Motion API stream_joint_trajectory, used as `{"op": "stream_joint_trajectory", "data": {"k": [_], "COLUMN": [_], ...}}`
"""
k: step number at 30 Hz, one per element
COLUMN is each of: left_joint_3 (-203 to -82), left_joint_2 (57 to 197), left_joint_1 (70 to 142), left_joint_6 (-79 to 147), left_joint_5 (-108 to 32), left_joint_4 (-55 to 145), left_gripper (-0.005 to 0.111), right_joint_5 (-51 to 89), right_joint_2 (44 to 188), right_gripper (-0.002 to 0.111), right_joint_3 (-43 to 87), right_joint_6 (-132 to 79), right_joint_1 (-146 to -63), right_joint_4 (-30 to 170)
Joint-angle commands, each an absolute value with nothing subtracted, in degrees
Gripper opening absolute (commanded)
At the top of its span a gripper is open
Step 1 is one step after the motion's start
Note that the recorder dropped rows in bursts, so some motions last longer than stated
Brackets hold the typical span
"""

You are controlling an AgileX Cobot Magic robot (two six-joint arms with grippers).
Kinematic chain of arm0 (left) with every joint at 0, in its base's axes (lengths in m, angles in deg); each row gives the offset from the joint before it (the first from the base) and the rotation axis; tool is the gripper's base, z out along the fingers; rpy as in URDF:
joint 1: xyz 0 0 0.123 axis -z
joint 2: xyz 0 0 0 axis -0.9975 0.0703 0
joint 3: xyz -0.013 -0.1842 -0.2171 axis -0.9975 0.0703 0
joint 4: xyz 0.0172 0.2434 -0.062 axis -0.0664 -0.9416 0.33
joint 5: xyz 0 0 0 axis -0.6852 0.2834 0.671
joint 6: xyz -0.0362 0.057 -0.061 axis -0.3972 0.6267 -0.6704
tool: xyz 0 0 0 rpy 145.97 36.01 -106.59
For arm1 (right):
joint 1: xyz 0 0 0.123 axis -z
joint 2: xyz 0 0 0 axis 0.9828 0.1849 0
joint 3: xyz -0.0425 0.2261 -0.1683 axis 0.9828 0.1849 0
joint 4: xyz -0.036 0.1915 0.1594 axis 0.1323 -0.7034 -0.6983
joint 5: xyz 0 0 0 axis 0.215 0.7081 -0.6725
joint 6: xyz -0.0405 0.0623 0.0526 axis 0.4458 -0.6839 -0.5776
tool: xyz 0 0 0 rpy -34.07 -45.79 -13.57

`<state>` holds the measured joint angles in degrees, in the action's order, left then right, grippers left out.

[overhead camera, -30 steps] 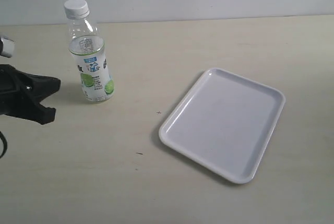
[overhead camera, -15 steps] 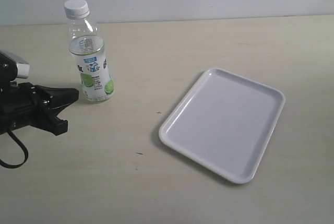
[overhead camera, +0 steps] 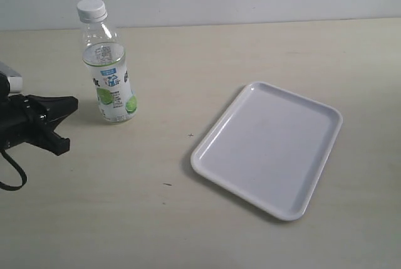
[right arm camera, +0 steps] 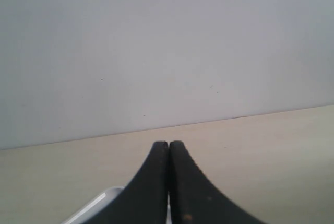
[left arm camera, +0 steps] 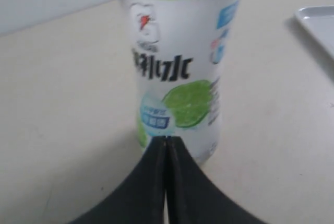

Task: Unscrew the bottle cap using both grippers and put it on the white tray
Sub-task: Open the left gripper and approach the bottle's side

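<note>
Looks like the left gripper (overhead camera: pixel 71 103) has backed off a bit toward the left edge compared with half a second ago, when its tip was closer to the bottle. Nothing else has budged.

Starting at the left of the exterior view, that gripper sits low over the table (overhead camera: pixel 156 219), with a white block (overhead camera: pixel 9 81) on top of the arm and a black cable (overhead camera: pixel 12 175) looping under it. Its jaws are clamped tight together with nothing between them, which the left wrist view shows clearly, tips (left arm camera: pixel 166 140) aimed straight at the lower part of the label. There's a small gap between tip and bottle in the exterior view, so not touching.

Next over is the bottle (overhead camera: pixel 111 81), standing upright on the table, lime label facing the gripper. The bottle cap (overhead camera: pixel 92 9) is still screwed on top.

Well to the right, the white tray (overhead camera: pixel 269 150) lies flat on the table at an angle.

The right gripper (right arm camera: pixel 168 143) isn't in the exterior view at all. Its own wrist view shows its jaws pinched shut on nothing, facing the pale wall (right arm camera: pixel 156 51), with a sliver of the tray's rim (right arm camera: pixel 96 203) just beside the fingers.
</note>
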<state>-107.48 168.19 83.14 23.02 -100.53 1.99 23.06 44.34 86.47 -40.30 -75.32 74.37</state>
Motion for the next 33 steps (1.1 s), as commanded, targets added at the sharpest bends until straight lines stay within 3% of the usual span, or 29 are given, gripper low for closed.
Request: {"op": "stream_joint_trajectory", "data": {"k": [1, 11, 16, 19, 24, 25, 33], "left_joint_3": [-108.35, -115.67, -117.11, -118.87, -121.0, -121.0, -121.0], "left_joint_2": [171.69, 182.34, 184.12, 184.01, 184.01, 184.01, 184.01], "left_joint_1": [82.8, 73.6, 71.19, 72.06, 72.59, 72.59, 78.39], "left_joint_6": [29.7, 21.7, 11.47, 14.65, 15.54, 15.54, 16.45], "left_joint_5": [-107.98, -108.24, -108.24, -108.24, -108.24, -108.24, -108.24], "left_joint_4": [0.07, -19.59, -15.98, -16.29, -17.91, -17.27, -14.69], "left_gripper": [0.0, 0.0, 0.001, 0.018, 0.064, 0.069, 0.072], "right_joint_5": [22.65, 22.65, 22.65, 22.65, 22.65, 22.65, 22.65], "right_joint_2": [43.98, 43.98, 43.98, 43.98, 43.98, 43.98, 43.98], "right_gripper": [0.0, 0.0, 0.0, 0.0, 0.0, 0.0, 0.0], "right_joint_3": [86.73, 86.73, 86.73, 86.73, 86.73, 86.73, 86.73], "right_joint_6": [-40.18, -40.18, -40.18, -40.18, -40.18, -40.18, -40.18], "right_joint_1": [-75.4, -75.4, -75.4, -75.4, -75.4, -75.4, -75.4], "right_joint_4": [74.4, 74.4, 74.4, 74.4, 74.4, 74.4, 74.4]}}
